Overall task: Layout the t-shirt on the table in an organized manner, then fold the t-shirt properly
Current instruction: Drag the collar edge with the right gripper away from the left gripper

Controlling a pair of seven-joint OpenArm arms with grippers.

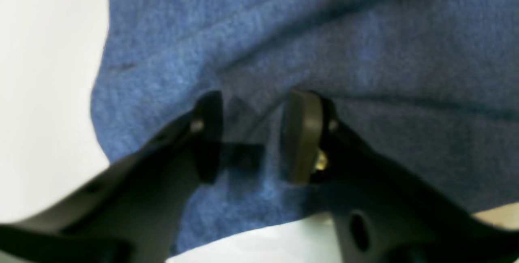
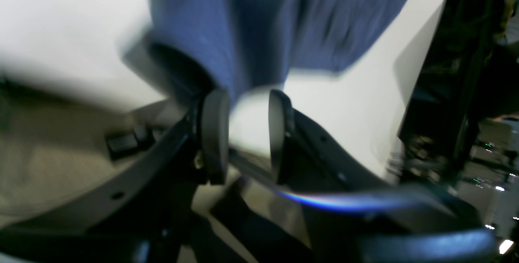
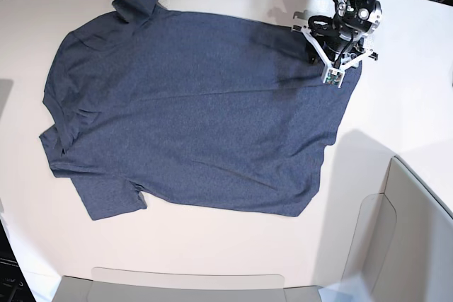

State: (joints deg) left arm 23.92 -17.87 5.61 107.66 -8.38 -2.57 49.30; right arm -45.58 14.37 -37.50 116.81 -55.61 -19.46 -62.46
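— Closest up: left tool (image 1: pixel 251 137), jaws apart, blue cloth of the t-shirt (image 3: pixel 191 111) between and behind the pads, not visibly pinched.

— And the shirt?

— Spread mostly flat on the white surface (image 3: pixel 417 104), one corner bunched at the far edge.

— Right tool (image 2: pixel 247 133)?

— At that bunched corner, jaws apart, cloth just above the gap, bare surface between them.
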